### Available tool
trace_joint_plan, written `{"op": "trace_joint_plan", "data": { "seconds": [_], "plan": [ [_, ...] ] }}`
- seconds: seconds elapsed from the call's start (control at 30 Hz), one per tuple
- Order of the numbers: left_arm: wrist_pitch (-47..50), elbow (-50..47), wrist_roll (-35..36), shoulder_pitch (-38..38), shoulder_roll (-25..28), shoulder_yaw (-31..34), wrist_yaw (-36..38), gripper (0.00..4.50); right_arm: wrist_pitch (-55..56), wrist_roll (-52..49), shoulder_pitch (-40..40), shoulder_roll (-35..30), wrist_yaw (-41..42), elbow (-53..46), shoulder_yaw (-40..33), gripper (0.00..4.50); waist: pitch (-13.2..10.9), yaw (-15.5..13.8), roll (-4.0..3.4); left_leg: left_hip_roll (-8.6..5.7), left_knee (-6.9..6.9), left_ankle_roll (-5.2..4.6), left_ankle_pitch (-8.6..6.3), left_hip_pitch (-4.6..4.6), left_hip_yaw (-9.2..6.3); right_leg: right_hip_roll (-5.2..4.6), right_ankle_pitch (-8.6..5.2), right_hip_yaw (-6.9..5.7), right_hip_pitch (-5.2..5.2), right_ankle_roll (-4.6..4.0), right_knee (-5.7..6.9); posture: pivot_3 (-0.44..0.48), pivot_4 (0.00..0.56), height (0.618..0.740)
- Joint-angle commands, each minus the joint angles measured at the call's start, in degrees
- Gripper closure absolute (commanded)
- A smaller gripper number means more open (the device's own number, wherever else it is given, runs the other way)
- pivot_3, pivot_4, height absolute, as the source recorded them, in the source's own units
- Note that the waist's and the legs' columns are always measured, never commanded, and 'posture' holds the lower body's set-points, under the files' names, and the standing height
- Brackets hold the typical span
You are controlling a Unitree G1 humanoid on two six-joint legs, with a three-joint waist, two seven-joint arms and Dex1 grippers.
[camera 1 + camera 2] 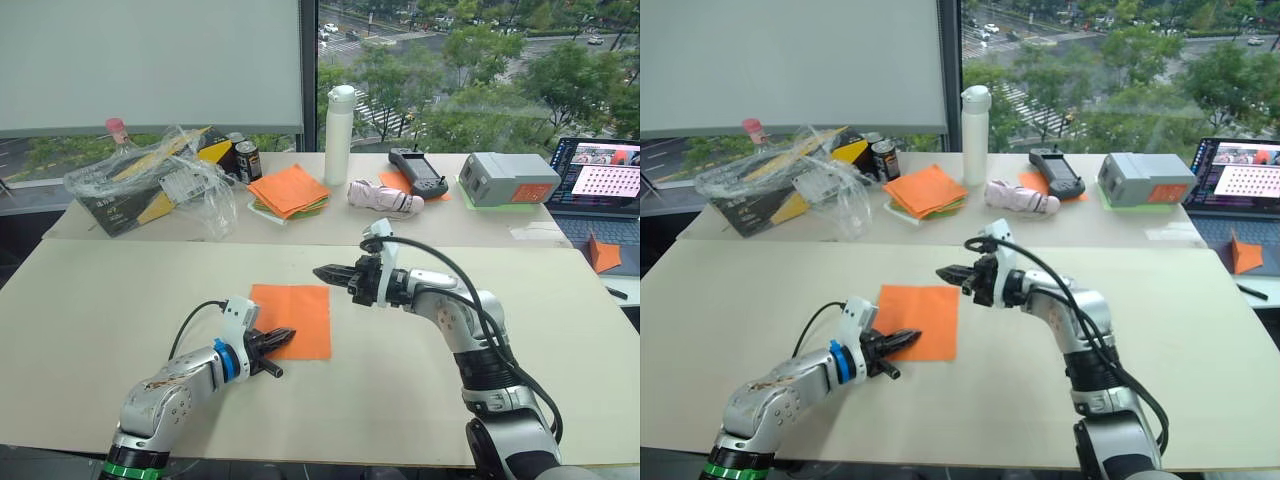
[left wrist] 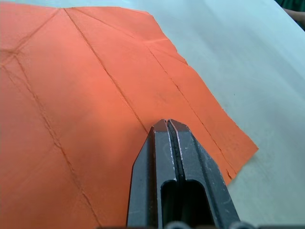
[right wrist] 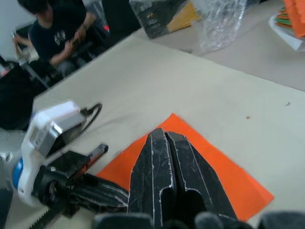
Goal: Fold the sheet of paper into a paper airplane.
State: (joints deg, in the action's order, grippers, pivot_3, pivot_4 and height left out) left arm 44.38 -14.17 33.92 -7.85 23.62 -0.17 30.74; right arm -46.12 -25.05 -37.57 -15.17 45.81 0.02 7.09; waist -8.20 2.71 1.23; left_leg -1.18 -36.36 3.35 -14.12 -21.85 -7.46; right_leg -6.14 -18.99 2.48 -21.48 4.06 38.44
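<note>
a single orange sheet of paper point(image 1: 291, 319) lies flat and unfolded on the near pale tabletop point(image 1: 90, 300), a little left of centre, with faint old crease lines crossing it. no fold has been started, so the task looks to be at its beginning.

the left claw point(image 1: 279, 339) rests at the sheet's near left corner, its two black fingers pressed together with nothing between them, tips lying over the paper's middle. the right claw point(image 1: 325, 271) hovers just beyond the sheet's far right corner, above the tabletop, pointing left; its fingers are also closed and empty.

the two claws sit at diagonally opposite corners of the sheet. the paper is roughly square, edges nearly in line with the tabletop's edges. the left claw is the nearer one, already over the paper; the right is just off it, to the far right.

on the far tabletop sit a stack of orange and green sheets point(image 1: 289, 190), a white bottle point(image 1: 339, 133) and a laptop point(image 1: 599, 180).
</note>
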Motion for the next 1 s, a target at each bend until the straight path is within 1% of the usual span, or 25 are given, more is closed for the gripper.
{"op": "trace_joint_plan", "data": {
  "seconds": [0.03, 0.1, 0.2, 0.3, 0.4, 0.6, 0.77, 1.0],
  "plan": [
    [-0.7, -0.4, -0.3, -0.4, -0.4, 0.4, 0.2, 4.5, 3.6, 2.2, 1.6, 1.0, 0.6, -1.7, 4.9, 4.47, 0.0, 0.1, 0.0, 0.0, -0.01, 0.0, 0.0, 0.0, 0.0, 0.0, 0.0, 0.0, 0.0, 0.0, 0.01, 0.0, 0.15, 0.74],
    [-0.6, -0.5, -0.3, -0.3, -0.6, 0.6, 0.1, 4.5, 4.4, 2.9, 1.9, 2.1, -0.2, -0.9, 6.0, 4.47, 0.0, 0.0, 0.0, 0.0, -0.03, 0.0, 0.0, -0.02, -0.01, 0.0, 0.0, 0.0, 0.0, 0.0, 0.02, 0.0, 0.15, 0.74],
    [-0.5, -1.1, -0.1, 0.2, -1.1, 1.1, -0.6, 4.5, 6.4, 5.1, 1.8, 5.5, -2.7, 2.2, 7.9, 4.47, 0.0, 0.1, 0.0, 0.0, -0.08, 0.0, 0.0, -0.03, -0.01, 0.0, 0.0, 0.0, 0.0, 0.0, 0.04, 0.0, 0.15, 0.74],
    [-0.3, -2.0, 0.2, 0.9, -1.4, 1.9, -1.4, 4.5, 8.2, 7.1, 1.6, 6.9, -4.2, 4.8, 8.6, 4.47, 0.0, 0.0, 0.0, 0.0, -0.09, 0.0, 0.0, -0.01, -0.02, 0.0, 0.0, 0.0, -0.02, 0.0, 0.1, 0.0, 0.15, 0.74],
    [0.2, -3.4, 0.8, 2.2, -1.5, 3.6, -2.5, 4.5, 9.9, 9.7, 1.7, 6.7, -4.3, 6.5, 10.3, 4.47, 0.0, 0.0, 0.0, 0.0, -0.11, 0.01, 0.0, -0.02, -0.02, 0.0, 0.0, 0.0, -0.02, 0.0, 0.1, 0.0, 0.15, 0.74],
    [0.7, -5.6, 1.9, 5.2, -2.3, 6.9, -4.7, 4.5, 9.3, 11.3, 3.2, 5.6, -3.4, 6.5, 12.0, 4.47, 0.0, 0.0, 0.0, 0.0, -0.11, 0.01, 0.0, -0.02, -0.03, 0.0, 0.0, 0.0, -0.05, 0.0, 0.12, 0.0, 0.15, 0.74],
    [0.5, -6.6, 1.7, 6.2, -3.6, 5.8, -5.9, 4.5, 9.2, 12.3, 3.8, 4.8, -2.7, 6.4, 13.1, 4.47, 0.0, 0.0, 0.0, 0.0, -0.11, 0.01, 0.0, -0.02, -0.02, 0.0, 0.0, 0.01, -0.04, 0.0, 0.12, 0.0, 0.15, 0.74],
    [0.6, -6.5, 1.9, 4.7, -5.0, 5.1, -7.0, 4.5, 8.7, 12.6, 3.8, 5.1, -2.5, 6.4, 12.7, 4.47, 0.0, 0.0, 0.0, 0.0, -0.13, 0.0, 0.0, -0.03, -0.01, 0.0, 0.0, 0.01, -0.03, 0.0, 0.12, 0.0, 0.15, 0.74]
  ]
}}
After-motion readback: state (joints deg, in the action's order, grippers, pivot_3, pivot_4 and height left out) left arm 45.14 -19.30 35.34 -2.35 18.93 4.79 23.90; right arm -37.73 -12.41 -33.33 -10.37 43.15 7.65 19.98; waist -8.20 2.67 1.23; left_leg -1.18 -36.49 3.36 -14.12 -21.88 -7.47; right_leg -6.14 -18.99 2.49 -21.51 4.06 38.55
